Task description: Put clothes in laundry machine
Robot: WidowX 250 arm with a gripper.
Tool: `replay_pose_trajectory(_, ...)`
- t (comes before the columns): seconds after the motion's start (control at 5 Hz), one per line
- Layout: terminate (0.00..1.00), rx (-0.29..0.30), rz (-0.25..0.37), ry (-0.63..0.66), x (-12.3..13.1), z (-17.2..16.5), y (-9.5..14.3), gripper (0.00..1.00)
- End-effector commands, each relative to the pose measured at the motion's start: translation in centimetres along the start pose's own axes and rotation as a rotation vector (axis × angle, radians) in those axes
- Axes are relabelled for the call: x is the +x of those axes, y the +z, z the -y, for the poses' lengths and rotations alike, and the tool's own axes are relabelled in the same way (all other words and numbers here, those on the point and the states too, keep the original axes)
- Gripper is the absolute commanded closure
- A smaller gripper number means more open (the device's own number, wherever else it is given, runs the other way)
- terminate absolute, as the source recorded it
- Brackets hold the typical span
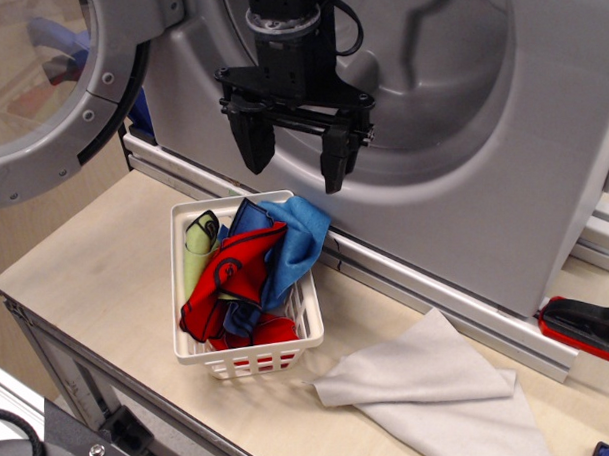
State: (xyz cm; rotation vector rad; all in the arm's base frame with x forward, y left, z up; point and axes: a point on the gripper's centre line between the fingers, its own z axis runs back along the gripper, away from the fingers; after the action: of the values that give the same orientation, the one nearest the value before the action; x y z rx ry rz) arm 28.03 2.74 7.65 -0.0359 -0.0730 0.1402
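Right at the front sits your white basket (245, 358) on the counter (103, 271), holding the clothes (251, 271): red, blue and yellow-green. Your gripper (293, 158) hangs above them with its jaws spread wide and empty. Go straight down onto the red cloth on top, pinch it, then lift it into the laundry machine (429, 112).

Clothes piled in the basket, laundry machine open behind them.

You have the red cloth (238, 276) with dark markings crumpled in the middle of the white basket (242, 358), the blue cloth (296, 240) draped over the basket's far rim, and the yellow-green cloth (198, 246) rolled against its left wall. Just behind the basket stands the grey laundry machine (507, 165), its round glass door (49, 89) swung open to the left.
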Motion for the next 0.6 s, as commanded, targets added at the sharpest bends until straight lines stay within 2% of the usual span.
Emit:
replay_pose_trajectory(0.0, 0.0, 0.0, 0.0, 0.0, 0.0, 0.0, 0.0, 0.0)
replay_pose_trajectory(0.2, 0.0, 0.048, 0.103, -0.141, 0.0, -2.6, -0.7, 0.0)
replay_pose_trajectory(0.4, 0.0, 0.024, 0.104, -0.259, 1.1, -5.7, -1.9, 0.0)
